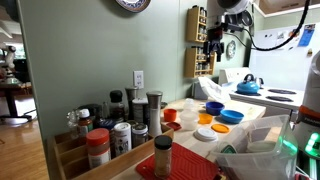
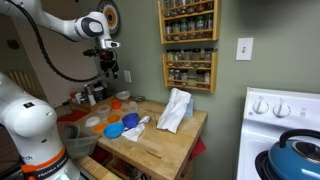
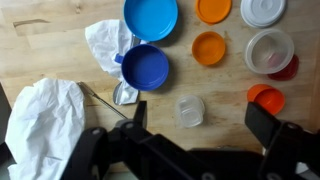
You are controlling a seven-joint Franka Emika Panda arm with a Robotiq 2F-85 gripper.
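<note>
A small clear cup sits on the wooden surface, right beneath the claw. I think it is a cup, though from above it could be a lid. The claw hangs high over it, well clear of everything, its jaws spread as wide as they go and holding nothing. Just beside the cup is a blue bowl, with an orange lid near it and a crumpled white cloth off to one side. Nothing is gripped or lifted yet; every piece lies untouched on the surface.
</note>
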